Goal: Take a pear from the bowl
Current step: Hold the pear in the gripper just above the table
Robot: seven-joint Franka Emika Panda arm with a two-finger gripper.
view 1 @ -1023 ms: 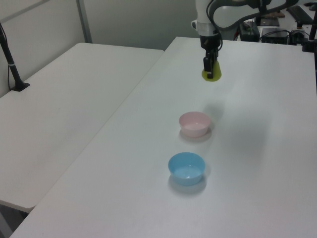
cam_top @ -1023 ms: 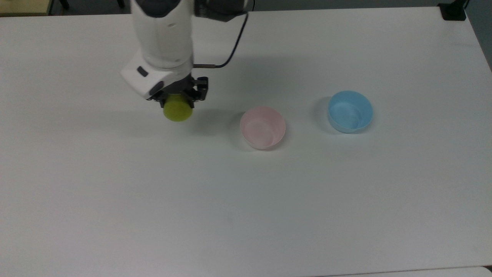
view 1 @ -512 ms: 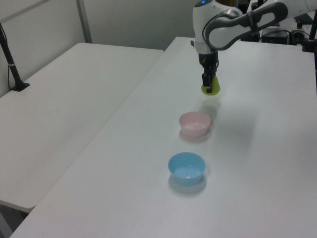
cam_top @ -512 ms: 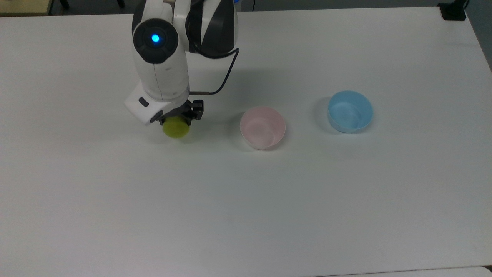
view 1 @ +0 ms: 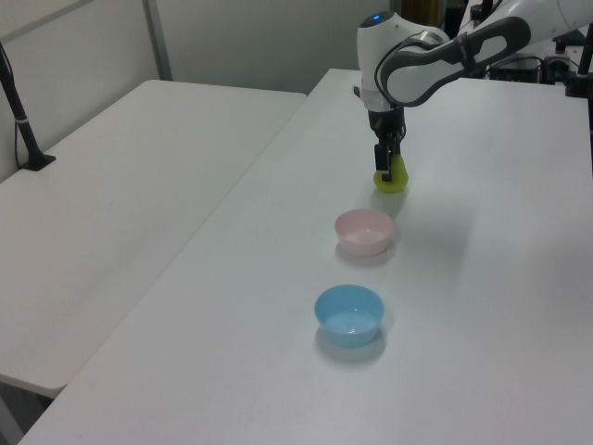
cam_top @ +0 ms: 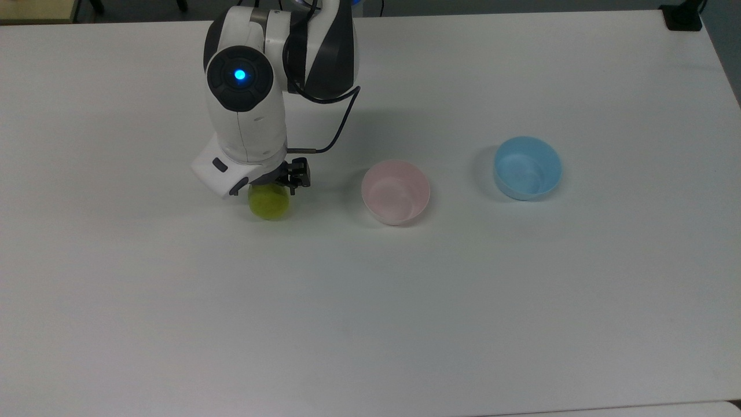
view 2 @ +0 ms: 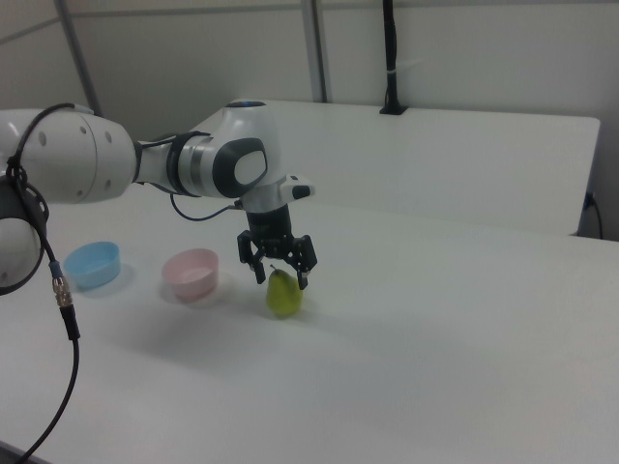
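A yellow-green pear (cam_top: 269,202) (view 1: 391,176) (view 2: 283,296) stands upright on the white table, stem up, well to the top view's left of the bowl. My gripper (cam_top: 272,184) (view 1: 384,167) (view 2: 280,275) hangs straight over it, open, with one finger on each side of the pear's narrow top in the right view. The pale pink bowl (cam_top: 399,197) (view 1: 364,232) (view 2: 191,274) sits empty, about a bowl's width from the pear.
A light blue bowl (cam_top: 527,168) (view 1: 349,315) (view 2: 93,263), also empty, stands beyond the pink one at the top view's right. The white arm and its black cable (cam_top: 341,121) reach in from the top view's top edge. A second table (view 1: 139,185) adjoins.
The arm came down and toward the top view's bottom edge with the pear, from above the table to its surface. The bowls have not moved.
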